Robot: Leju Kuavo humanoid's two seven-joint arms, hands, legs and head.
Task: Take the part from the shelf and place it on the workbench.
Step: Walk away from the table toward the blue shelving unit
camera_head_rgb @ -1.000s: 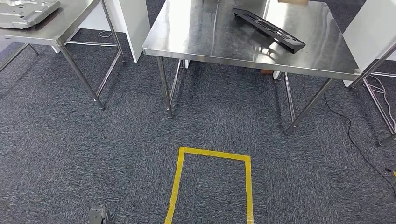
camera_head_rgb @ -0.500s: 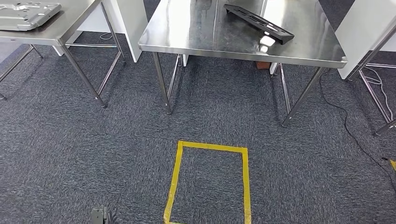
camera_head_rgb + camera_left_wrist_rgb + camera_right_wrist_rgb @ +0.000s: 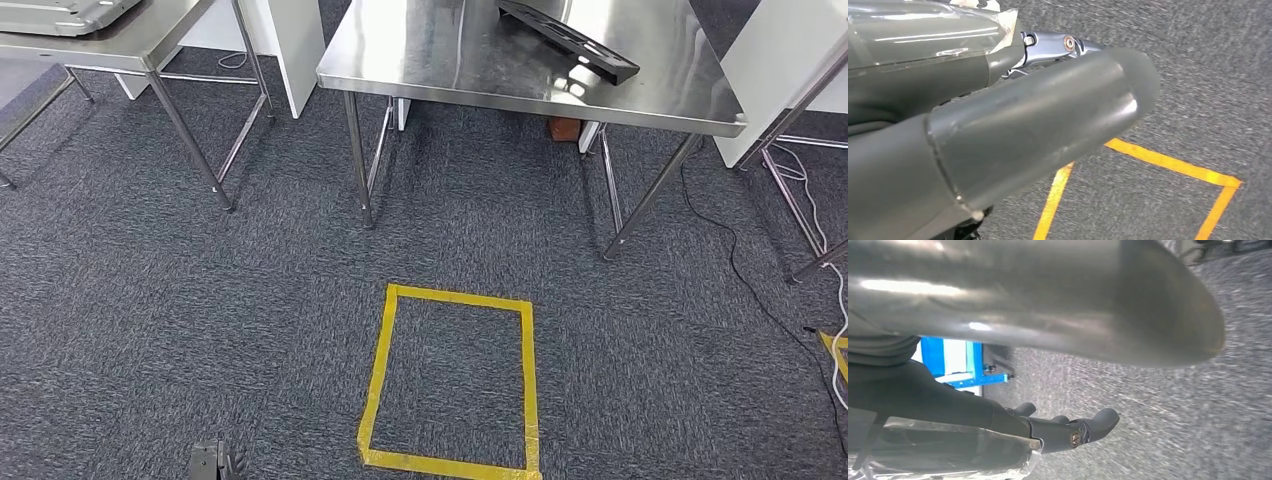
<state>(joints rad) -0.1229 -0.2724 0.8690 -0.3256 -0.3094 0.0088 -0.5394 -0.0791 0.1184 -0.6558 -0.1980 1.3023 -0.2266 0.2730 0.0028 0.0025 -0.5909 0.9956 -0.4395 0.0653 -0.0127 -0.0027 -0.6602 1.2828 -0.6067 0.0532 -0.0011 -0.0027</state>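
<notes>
Long black slotted plastic part (image 3: 570, 38) on steel workbench (image 3: 440, 75): judged stiff, light; grasp mid-length. Left hand (image 3: 1013, 125), right hand (image 3: 1068, 432) hold nothing, fingers apart.

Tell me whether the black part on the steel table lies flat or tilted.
Tilted: the black part rests on the steel table with one long edge raised.

Setting: indoor workshop or robotics test area. Floor is dark grey speckled carpet (image 3: 200, 330) with a yellow tape rectangle (image 3: 450, 380) marked at 6 o'clock. Stainless steel workbench (image 3: 440, 60) on thin metal legs at 12 o'clock, carrying a long black part (image 3: 570, 40). Second steel table (image 3: 150, 40) at 10 o'clock with a grey metal plate (image 3: 60, 12) on it. White partition panels (image 3: 290, 50) stand behind the tables. Loose black cable (image 3: 750, 290) trails across the carpet at 3 o'clock.
</notes>
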